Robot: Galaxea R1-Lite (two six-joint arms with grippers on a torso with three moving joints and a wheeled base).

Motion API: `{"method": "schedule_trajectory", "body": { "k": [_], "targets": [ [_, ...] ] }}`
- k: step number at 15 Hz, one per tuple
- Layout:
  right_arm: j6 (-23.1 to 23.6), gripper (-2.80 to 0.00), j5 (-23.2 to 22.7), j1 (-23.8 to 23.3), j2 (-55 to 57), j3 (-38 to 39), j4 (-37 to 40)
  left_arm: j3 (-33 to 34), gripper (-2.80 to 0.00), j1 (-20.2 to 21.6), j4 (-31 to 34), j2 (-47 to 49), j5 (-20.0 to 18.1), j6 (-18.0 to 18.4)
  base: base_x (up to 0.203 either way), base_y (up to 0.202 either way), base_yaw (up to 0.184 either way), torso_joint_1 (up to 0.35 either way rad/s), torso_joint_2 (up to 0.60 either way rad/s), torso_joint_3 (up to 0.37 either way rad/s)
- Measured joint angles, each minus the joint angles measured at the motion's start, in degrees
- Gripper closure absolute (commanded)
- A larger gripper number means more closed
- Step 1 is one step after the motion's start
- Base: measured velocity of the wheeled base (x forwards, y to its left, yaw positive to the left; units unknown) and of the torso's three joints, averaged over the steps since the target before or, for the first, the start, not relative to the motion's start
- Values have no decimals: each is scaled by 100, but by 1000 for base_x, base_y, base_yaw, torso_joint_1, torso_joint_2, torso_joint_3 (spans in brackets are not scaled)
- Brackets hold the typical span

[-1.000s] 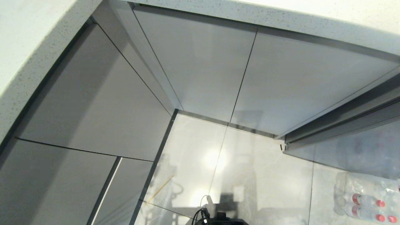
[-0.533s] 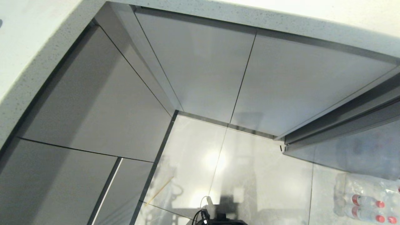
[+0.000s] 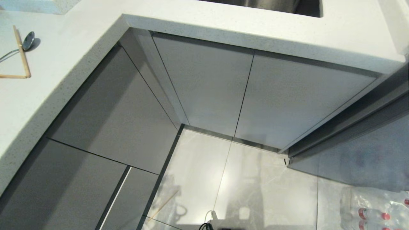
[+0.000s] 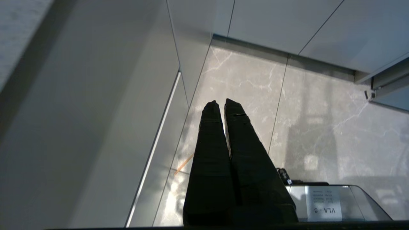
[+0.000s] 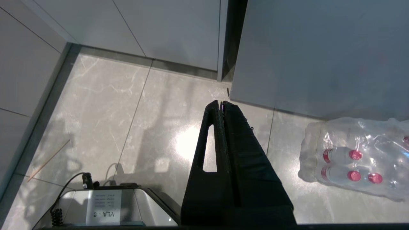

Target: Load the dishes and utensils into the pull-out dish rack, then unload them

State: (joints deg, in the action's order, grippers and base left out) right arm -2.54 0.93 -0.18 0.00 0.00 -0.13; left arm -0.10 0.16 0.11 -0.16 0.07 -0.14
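A pair of light wooden chopsticks [image 3: 22, 52] lies in an L on the white countertop [image 3: 80, 38] at the far left, with a silver spoon [image 3: 27, 40] beside them. The dishes are out of view. The pull-out dish rack does not show; only closed grey cabinet fronts [image 3: 204, 83] appear under the counter. My left gripper [image 4: 222, 103] hangs shut and empty above the floor tiles. My right gripper [image 5: 221, 103] is also shut and empty, pointing level above the floor. Neither arm shows in the head view.
A sink edge [image 3: 271, 4] sits in the counter at the back. A wrapped pack of red-capped bottles [image 5: 354, 156] lies on the floor to the right. A thin wooden stick [image 3: 163, 204] lies on the tiles near the left cabinets. My base [image 5: 105, 204] is below.
The head camera has tilted upward, so the whole scene slid down. The countertop with the chopsticks and spoon and the sink edge have come into view. Nothing itself moved.
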Motion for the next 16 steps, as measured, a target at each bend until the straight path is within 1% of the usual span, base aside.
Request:
{"method": "schedule_trajectory", "body": {
  "k": [16],
  "targets": [
    [-1, 0, -2, 0, 0, 0, 2, 0, 0, 0, -1, 6, 0, 0, 0, 0, 0, 3, 2, 204]
  ]
}}
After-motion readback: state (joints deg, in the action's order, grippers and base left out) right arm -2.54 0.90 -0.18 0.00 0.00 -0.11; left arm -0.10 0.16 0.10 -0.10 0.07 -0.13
